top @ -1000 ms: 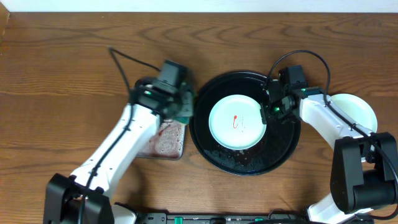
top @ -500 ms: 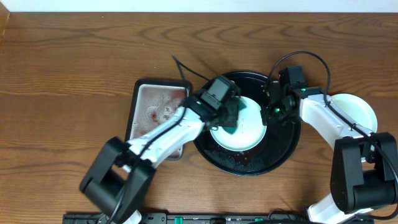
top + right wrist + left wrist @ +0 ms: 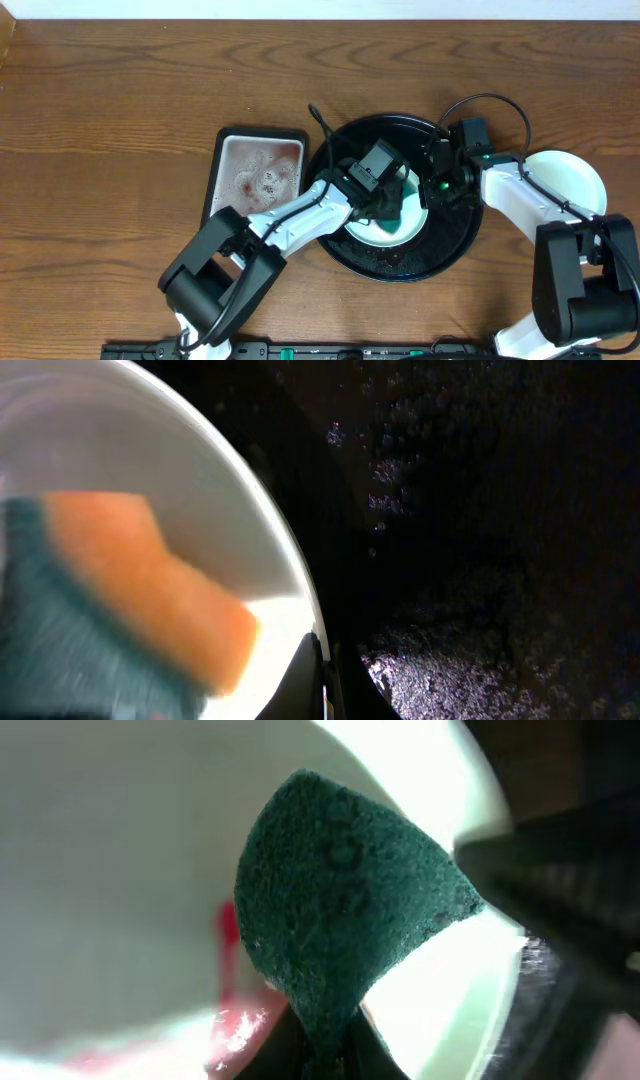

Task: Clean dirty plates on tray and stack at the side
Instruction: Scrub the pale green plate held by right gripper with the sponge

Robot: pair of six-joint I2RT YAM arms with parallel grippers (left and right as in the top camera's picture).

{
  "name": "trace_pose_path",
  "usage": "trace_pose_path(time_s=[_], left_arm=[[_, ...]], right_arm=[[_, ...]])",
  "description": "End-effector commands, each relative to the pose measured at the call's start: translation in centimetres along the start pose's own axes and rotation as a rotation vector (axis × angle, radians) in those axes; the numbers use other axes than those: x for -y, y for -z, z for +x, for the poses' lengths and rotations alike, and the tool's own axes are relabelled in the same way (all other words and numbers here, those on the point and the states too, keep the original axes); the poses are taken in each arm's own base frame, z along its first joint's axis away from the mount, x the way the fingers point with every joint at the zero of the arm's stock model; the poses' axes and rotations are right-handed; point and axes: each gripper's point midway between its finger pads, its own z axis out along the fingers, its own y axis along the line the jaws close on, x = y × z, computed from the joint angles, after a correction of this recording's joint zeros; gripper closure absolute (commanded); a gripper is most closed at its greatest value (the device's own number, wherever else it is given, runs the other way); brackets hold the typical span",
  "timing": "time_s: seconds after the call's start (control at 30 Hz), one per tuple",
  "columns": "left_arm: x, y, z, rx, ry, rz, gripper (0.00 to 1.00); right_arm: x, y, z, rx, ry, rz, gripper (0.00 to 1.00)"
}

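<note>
Left wrist view: left gripper [image 3: 330, 1045] is pinched on the lower tip of a dark green sponge [image 3: 340, 900], fingers pressed together around it. The sponge's face lies against the pale plate [image 3: 120, 870]. A red sauce smear [image 3: 232, 1010] shows on the plate just left of the sponge.

Right wrist view: right gripper [image 3: 322, 682] is closed on the plate's rim, which runs down between the two fingertips. I see the sponge's orange side over the plate. Beyond the rim, the black tray [image 3: 480, 560] is wet and speckled with droplets.

Overhead view: the plate lies inside the tray, left of the tray's middle. The tray sits on the table [image 3: 120, 90] a little right of centre. The left arm reaches in across the tray's left rim and covers most of the plate; the right arm comes in from the tray's right rim. A rectangular sponge tray [image 3: 258, 170] with pinkish foam sits just beside the tray's left side. Near the table's right edge, partly under the right arm, lies another pale plate [image 3: 578, 172]; I cannot tell whether more than one is stacked there.
</note>
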Motion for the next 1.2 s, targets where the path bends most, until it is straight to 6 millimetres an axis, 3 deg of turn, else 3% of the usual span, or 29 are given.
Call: trace_pose_path(time_s=[0.0,0.1,0.2,0.27,0.3,0.4,0.5,0.6,0.77,0.83,1.0,1.17], left_arm=[[-4.8,0.1,-0.9,0.052,0.048,-0.214,0.92],[-8.4,1.2,-1.4,0.068,0.079,-0.348,0.92],[-9.4,2.1,-1.8,0.061,0.115,-0.354,0.93],[-7.6,2.6,-1.9,0.044,0.124,-0.256,0.93],[-5.1,3.0,-2.1,0.036,0.115,-0.139,0.92],[-1.3,2.8,-2.4,0.067,0.066,-0.025,0.93],[0.4,1.6,-1.9,0.078,0.043,0.003,0.92],[0.9,-0.5,-1.2,0.063,0.074,0.008,0.92],[-0.7,-2.8,-0.1,0.022,0.099,-0.038,0.92],[-3.6,-2.8,-0.1,0.037,0.109,-0.158,0.93],[-6.7,0.1,-1.5,0.088,0.058,-0.301,0.93],[-7.2,4.5,-3.8,0.180,0.035,-0.336,0.93]], right_arm=[[0.1,-1.1,1.8,-0.051,-0.005,0.011,0.99],[0.1,-1.1,1.7,-0.048,-0.004,0.011,0.99],[0.1,-1.1,1.7,-0.048,-0.004,0.011,0.99],[0.1,-1.1,1.7,-0.048,-0.004,0.011,0.99],[0.1,-1.1,1.7,-0.045,-0.003,0.011,0.99],[0.1,-1.1,1.7,-0.045,-0.003,0.011,0.99],[0.1,-1.1,1.7,-0.045,-0.003,0.011,0.99],[0.1,-1.1,1.7,-0.045,-0.003,0.011,0.99],[0.1,-1.1,1.7,-0.045,-0.003,0.011,0.99],[0.1,-1.1,1.7,-0.045,-0.003,0.011,0.99],[0.1,-1.1,1.7,-0.046,-0.003,0.011,0.99],[0.1,-1.1,1.7,-0.045,-0.003,0.011,0.99]])
